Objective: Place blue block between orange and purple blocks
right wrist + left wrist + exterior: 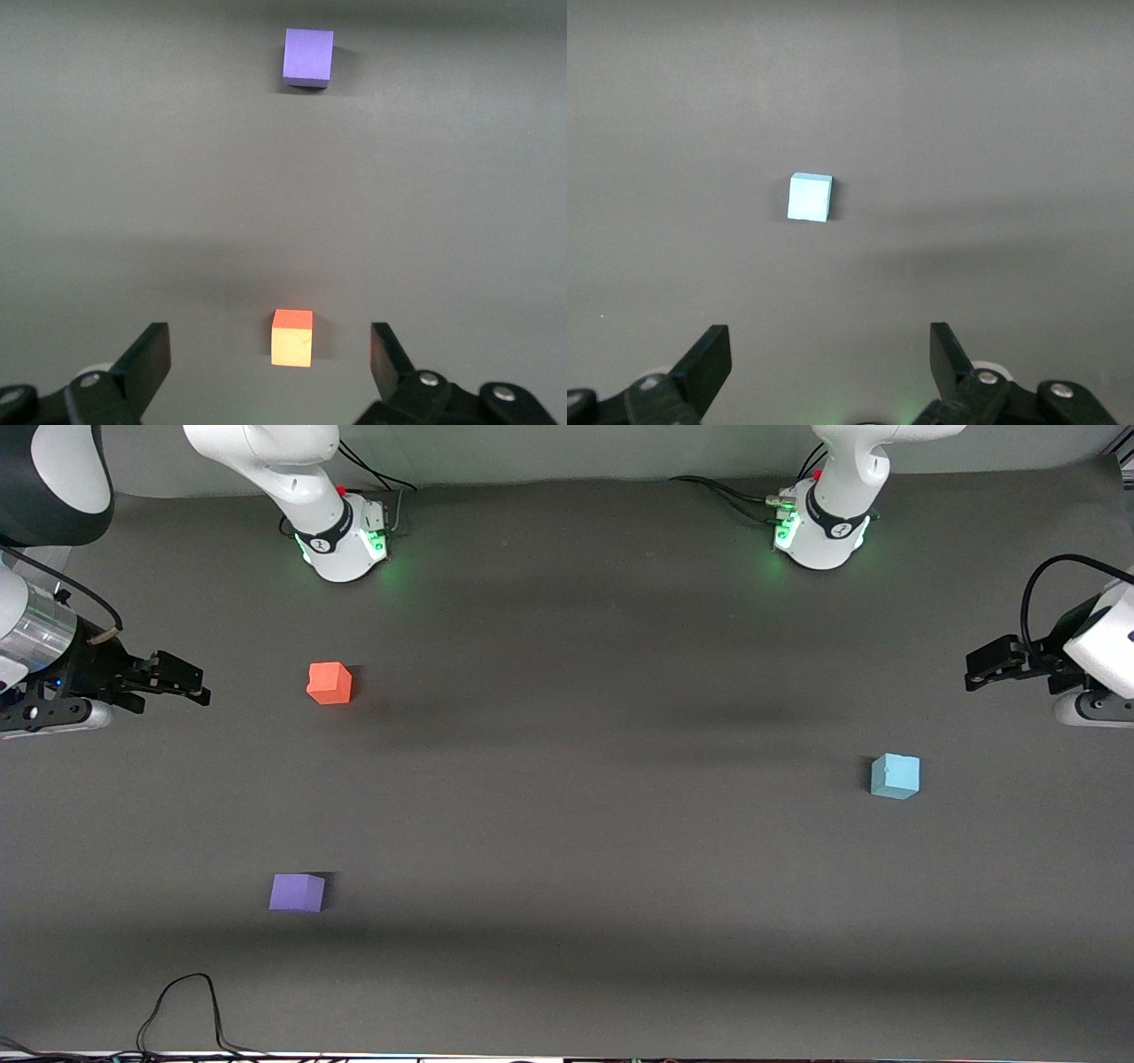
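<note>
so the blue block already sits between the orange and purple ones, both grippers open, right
Not quite. The front view shows the blue block alone toward the left arm's end, apart from the orange block and purple block. Left gripper and right gripper are open.

Dark table bears orange block, purple block, blue block.

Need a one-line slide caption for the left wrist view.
Open left gripper hangs above the dark table, blue block ahead, untouched.

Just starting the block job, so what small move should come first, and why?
Probably bring the open left gripper down over the blue block: it sits alone at that arm's end, untouched, away from the orange block and purple block.
</note>
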`<action>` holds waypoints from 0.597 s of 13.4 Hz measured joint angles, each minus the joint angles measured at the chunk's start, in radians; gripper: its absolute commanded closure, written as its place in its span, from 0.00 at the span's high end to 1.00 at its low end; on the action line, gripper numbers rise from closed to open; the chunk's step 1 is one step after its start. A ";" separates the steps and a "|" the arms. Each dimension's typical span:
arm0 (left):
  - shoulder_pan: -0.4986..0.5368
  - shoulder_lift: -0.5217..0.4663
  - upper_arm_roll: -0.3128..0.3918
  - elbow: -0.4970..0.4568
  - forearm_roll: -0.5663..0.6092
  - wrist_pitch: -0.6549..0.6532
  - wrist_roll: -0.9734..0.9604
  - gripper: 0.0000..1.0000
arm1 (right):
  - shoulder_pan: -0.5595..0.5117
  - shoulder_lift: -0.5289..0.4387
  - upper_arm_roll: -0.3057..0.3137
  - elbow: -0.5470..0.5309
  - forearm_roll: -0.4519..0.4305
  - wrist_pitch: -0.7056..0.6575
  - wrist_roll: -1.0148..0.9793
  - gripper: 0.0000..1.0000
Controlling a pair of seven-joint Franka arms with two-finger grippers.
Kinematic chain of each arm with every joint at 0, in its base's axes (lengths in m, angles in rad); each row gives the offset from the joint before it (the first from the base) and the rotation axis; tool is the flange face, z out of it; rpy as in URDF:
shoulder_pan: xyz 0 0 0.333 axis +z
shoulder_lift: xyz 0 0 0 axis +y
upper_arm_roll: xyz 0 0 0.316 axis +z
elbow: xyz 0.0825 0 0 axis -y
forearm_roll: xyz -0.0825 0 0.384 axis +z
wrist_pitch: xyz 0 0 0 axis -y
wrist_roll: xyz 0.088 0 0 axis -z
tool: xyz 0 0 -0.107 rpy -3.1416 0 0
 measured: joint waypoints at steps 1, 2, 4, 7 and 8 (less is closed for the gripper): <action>0.000 0.000 0.000 0.000 0.000 0.000 0.000 1.00 | 0.000 0.000 0.000 0.000 0.000 0.000 0.000 1.00; 0.000 0.000 0.000 0.000 0.000 0.000 0.000 1.00 | 0.000 0.000 0.000 0.000 0.000 0.000 0.000 1.00; 0.000 0.000 0.000 0.000 0.000 0.000 0.000 1.00 | 0.000 0.000 0.000 0.000 0.000 0.000 0.000 1.00; 0.001 0.000 0.002 0.000 0.000 -0.023 0.000 1.00 | 0.000 0.000 0.000 0.000 0.000 0.000 0.000 1.00; 0.007 0.000 0.004 0.000 0.000 -0.036 0.002 1.00 | 0.000 0.000 0.000 0.000 0.000 0.000 0.000 1.00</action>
